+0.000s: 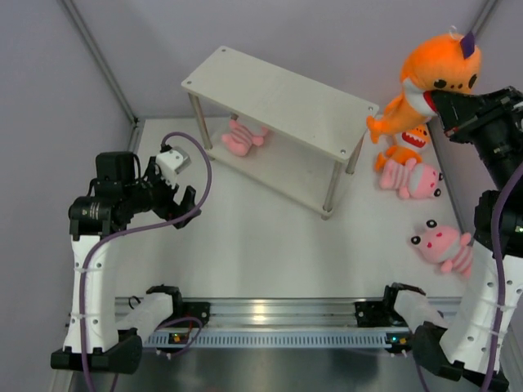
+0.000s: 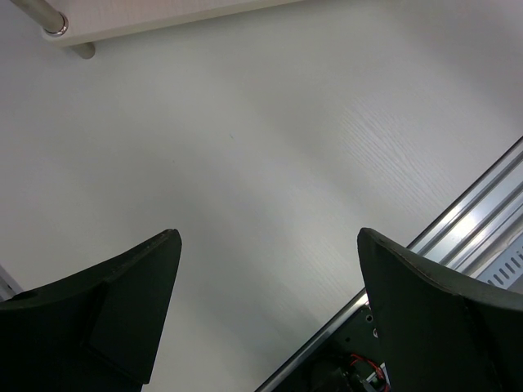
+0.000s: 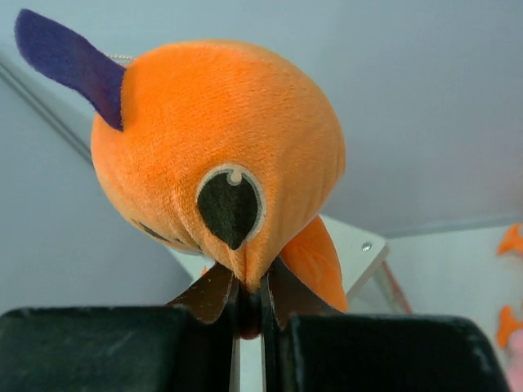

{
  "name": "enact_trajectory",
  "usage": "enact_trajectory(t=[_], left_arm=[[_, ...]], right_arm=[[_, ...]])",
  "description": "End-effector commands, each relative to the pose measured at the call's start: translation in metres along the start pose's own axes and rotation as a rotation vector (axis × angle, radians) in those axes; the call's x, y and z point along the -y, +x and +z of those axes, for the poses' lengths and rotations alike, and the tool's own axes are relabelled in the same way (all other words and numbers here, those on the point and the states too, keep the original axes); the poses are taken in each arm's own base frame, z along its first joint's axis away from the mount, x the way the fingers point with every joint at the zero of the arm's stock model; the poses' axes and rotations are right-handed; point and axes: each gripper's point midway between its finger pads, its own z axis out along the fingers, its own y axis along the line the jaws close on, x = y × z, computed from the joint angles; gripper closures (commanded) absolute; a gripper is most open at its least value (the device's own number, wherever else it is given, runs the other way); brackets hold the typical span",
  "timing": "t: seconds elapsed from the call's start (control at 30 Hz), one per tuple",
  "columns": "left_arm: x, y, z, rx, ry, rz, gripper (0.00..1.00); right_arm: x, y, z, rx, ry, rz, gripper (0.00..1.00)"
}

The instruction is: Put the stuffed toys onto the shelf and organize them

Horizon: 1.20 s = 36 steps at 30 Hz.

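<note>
Item 1: table (image 1: 245,237). White top with a faint wood grain, filling the centre of the top view from the left wall to the right.

Item 2: rail (image 1: 270,310). Silver extruded metal, grooved, running left to right across the lower part of the frame along the table's near edge; bright glare at its middle.

Item 3: perforated strip (image 1: 286,337). Pale, slotted, just below the rail and parallel to it.

Item 4: walls (image 1: 49,82). Plain grey-lilac panels closing in the left, back and right.

Item 5: struts. One thin metal bar slants through the upper left (image 1: 98,57), another through the upper right corner (image 1: 482,16).
</note>
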Motion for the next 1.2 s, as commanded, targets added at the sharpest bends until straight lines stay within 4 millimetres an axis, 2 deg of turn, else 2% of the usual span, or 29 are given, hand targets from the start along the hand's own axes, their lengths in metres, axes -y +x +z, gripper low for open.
enact_trajectory(t=[0.0, 0.1, 0.17, 0.23, 0.33, 0.43, 0.5, 0.73, 0.8, 0.93, 0.97, 1.17], left_arm=[[0.003, -0.005, -0.005, 0.017, 0.003, 0.033, 0.05], [0.002, -0.005, -0.003, 0.015, 0.008, 0.028, 0.05], [0.003, -0.005, -0.003, 0.015, 0.010, 0.024, 0.05], [0.002, -0.006, -0.004, 0.017, 0.005, 0.026, 0.05], [0.002, -0.004, -0.005, 0.015, -0.001, 0.026, 0.05], [0.001, -0.001, -0.004, 0.006, -0.008, 0.027, 0.04], [0.000, 0.000, -0.004, 0.002, -0.011, 0.031, 0.04], [-0.001, 0.001, 0.001, -0.010, 0.002, 0.029, 0.04], [-0.002, 0.003, 0.002, -0.015, 0.001, 0.029, 0.05], [-0.001, 0.007, 0.003, -0.024, 0.003, 0.032, 0.04], [-0.002, 0.009, 0.004, -0.028, 0.007, 0.033, 0.04], [-0.001, 0.011, 0.005, -0.031, 0.014, 0.042, 0.04]], right_arm=[[-0.031, 0.010, 0.000, -0.030, -0.158, 0.199, 1.00], [-0.027, 0.024, 0.012, -0.064, -0.177, 0.267, 1.00], [-0.023, 0.040, 0.031, -0.113, -0.174, 0.305, 1.00], [-0.028, 0.066, 0.055, -0.193, -0.186, 0.324, 1.00], [-0.042, 0.102, 0.080, -0.313, -0.209, 0.346, 1.00], [-0.040, 0.119, 0.092, -0.346, -0.204, 0.378, 1.00], [-0.035, 0.133, 0.093, -0.367, -0.183, 0.372, 0.98], [-0.016, 0.174, 0.101, -0.438, -0.131, 0.400, 0.74], [-0.012, 0.181, 0.104, -0.452, -0.119, 0.398, 0.73], [-0.002, 0.182, 0.112, -0.432, -0.078, 0.381, 0.50], [-0.003, 0.181, 0.113, -0.430, -0.081, 0.378, 0.47], [-0.003, 0.170, 0.120, -0.408, -0.067, 0.346, 0.39]])
